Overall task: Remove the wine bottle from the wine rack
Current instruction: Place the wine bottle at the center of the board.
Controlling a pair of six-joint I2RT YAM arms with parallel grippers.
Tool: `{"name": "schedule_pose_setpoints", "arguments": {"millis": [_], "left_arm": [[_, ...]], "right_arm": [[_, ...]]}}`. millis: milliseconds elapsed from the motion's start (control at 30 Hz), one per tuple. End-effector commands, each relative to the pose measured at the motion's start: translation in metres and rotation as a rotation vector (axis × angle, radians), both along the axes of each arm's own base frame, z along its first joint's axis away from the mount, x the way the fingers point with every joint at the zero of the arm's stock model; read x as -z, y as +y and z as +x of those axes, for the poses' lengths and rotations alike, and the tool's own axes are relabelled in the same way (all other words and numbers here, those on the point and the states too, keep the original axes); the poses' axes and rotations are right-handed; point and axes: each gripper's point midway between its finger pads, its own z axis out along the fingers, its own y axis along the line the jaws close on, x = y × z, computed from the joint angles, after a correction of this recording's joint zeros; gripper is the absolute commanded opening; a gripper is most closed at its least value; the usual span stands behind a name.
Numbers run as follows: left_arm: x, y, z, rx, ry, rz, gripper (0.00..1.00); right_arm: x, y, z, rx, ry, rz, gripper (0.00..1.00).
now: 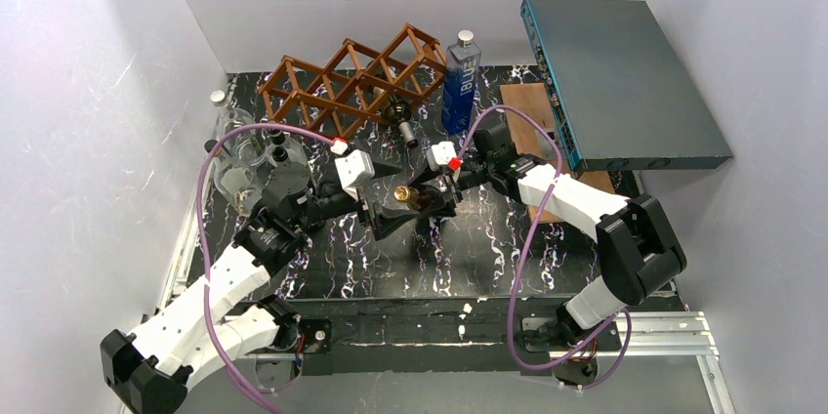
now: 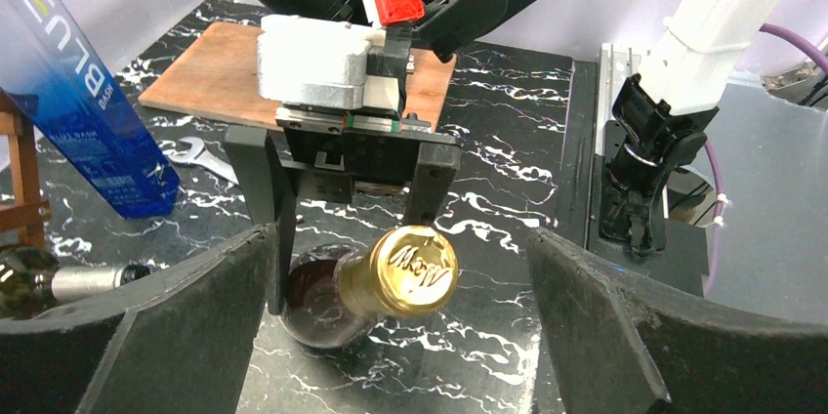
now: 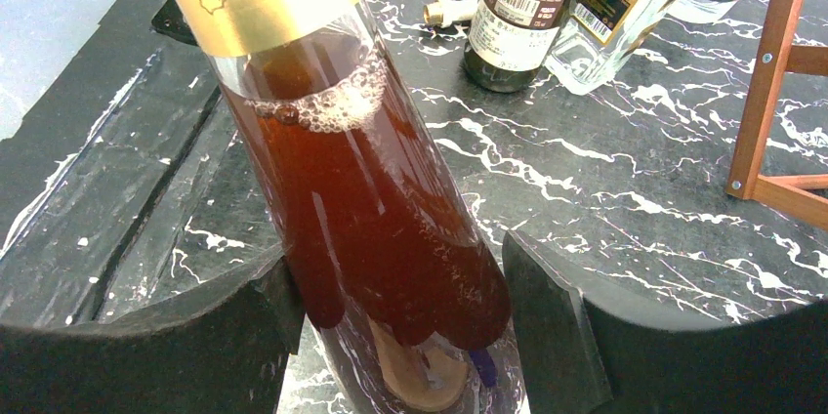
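- Already the bottle is off the rack: in the top view it sits mid-frame, below the rack and well apart from it.
- Our right gripper clamps its amber body between both fingers.
- Our left gripper stands wide open, one finger either side of the gold cap, holding nothing.
- We cannot tell whether the base rests on the table.
- We judge the removal done; setting down and releasing may remain.
- A dark bottle lies in the rack.
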Motion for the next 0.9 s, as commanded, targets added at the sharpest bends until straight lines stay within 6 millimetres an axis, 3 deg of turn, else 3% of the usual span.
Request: {"name": "schedule_pose_setpoints", "arguments": {"millis": [0, 267, 433, 533, 733, 767, 800, 867], "left_arm": [[-0.008, -0.005, 0.003, 0.004, -0.095, -0.018, 0.98], [0.003, -0.018, 0.007, 0.030, -0.052, 0.002, 0.88], [0.003, -0.019, 0.010, 0.021, -0.044, 0.003, 0.75], [0.004, -0.020, 0.013, 0.010, -0.033, 0.003, 0.61], [0.009, -0.022, 0.013, 0.014, -0.014, 0.009, 0.55], [0.009, -0.022, 0.013, 0.014, -0.015, 0.009, 0.47], [0.008, -0.022, 0.014, 0.013, -0.019, 0.010, 0.32], [0.007, -0.021, 0.016, 0.001, -0.022, 0.008, 0.11]], "right_arm": [[0.002, -0.008, -0.017, -0.024, 0.130, -0.022, 0.19], [0.005, -0.008, -0.017, -0.025, 0.147, -0.027, 0.19], [0.004, -0.007, -0.015, -0.026, 0.133, -0.015, 0.19], [0.004, -0.007, -0.014, -0.026, 0.135, -0.015, 0.19], [0.004, -0.007, -0.015, -0.025, 0.140, -0.016, 0.19], [0.004, -0.007, -0.015, -0.024, 0.143, -0.016, 0.19], [0.004, -0.007, -0.014, -0.020, 0.146, -0.016, 0.19], [0.002, -0.006, -0.013, -0.015, 0.156, -0.016, 0.19]]}}
